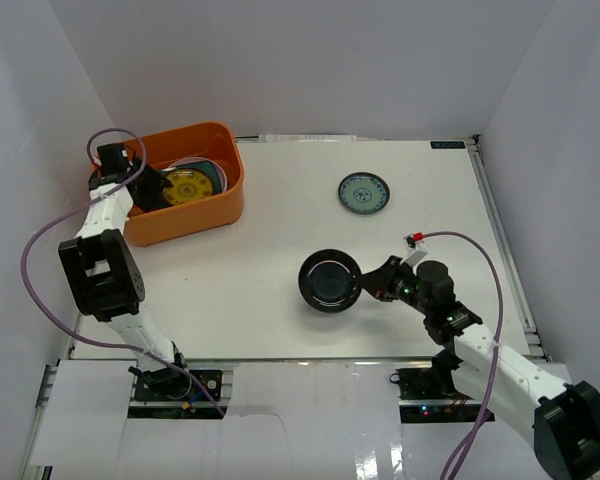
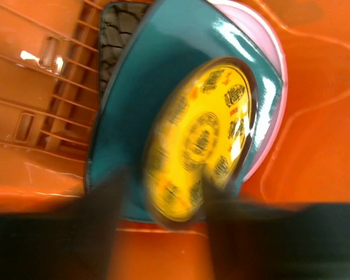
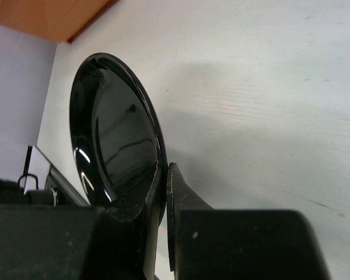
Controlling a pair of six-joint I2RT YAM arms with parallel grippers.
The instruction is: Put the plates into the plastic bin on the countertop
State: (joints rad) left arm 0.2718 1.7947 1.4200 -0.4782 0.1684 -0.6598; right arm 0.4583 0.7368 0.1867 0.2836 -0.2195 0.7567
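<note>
The orange plastic bin (image 1: 195, 215) stands at the countertop's (image 1: 280, 230) back left. My left gripper (image 1: 152, 188) reaches down into it. In the left wrist view its blurred dark fingers (image 2: 105, 216) stand apart, open (image 2: 166, 185), and the amber-yellow plate (image 2: 201, 140) lies free in the bin (image 2: 41, 87), motion-blurred. That plate rests on a teal square plate (image 2: 146, 81), a pink plate (image 2: 273, 64) and a black floral plate (image 2: 118, 35). My right gripper (image 1: 365, 287) (image 3: 165, 169) is shut on the rim of a black round plate (image 1: 329, 280) (image 3: 114, 134), tilted above the countertop (image 3: 268, 87).
A small teal patterned round plate (image 1: 364, 193) lies flat at the back right of the countertop. White walls close in the sides and back. A corner of the bin (image 3: 46, 17) shows at the top left of the right wrist view.
</note>
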